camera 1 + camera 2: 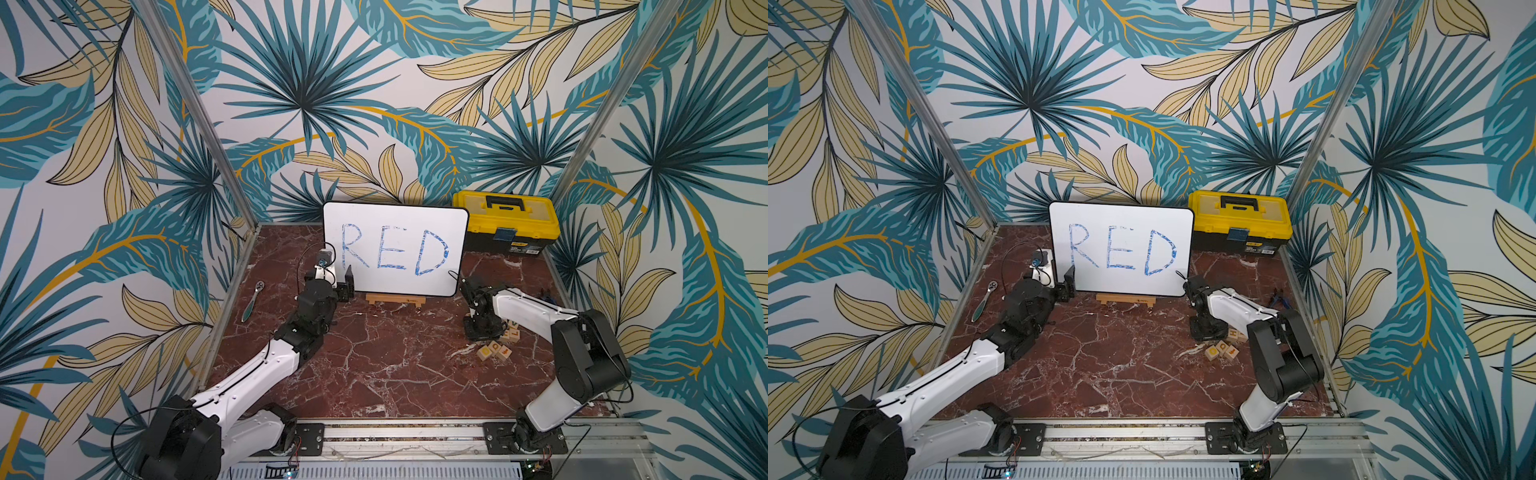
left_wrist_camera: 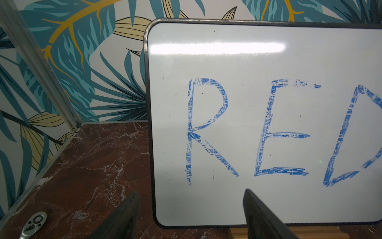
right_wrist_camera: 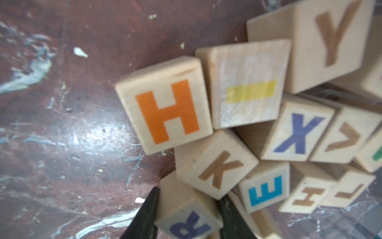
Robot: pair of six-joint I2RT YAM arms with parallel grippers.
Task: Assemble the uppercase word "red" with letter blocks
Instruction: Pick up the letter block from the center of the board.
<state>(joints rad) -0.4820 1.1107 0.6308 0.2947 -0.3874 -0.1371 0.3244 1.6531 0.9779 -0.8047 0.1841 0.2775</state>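
Letter blocks (image 1: 494,348) lay heaped right of centre, low in the frame, in both top views, where my right arm (image 1: 523,307) hid some. Only the right wrist view showed my right gripper (image 3: 189,194) pressed on both sides of the R block (image 3: 186,217), which touched the K block (image 3: 217,165). My left gripper (image 2: 190,192) hung parted and empty before the whiteboard (image 2: 268,51).

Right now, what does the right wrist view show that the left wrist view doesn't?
Right wrist only: the pale wooden cube with a dark R, gripped by the right gripper, beside a heap of other lettered wooden cubes. Left wrist only: the white board with blue handwritten RED and a silver ratchet wrench. Both: the dark red marble tabletop.
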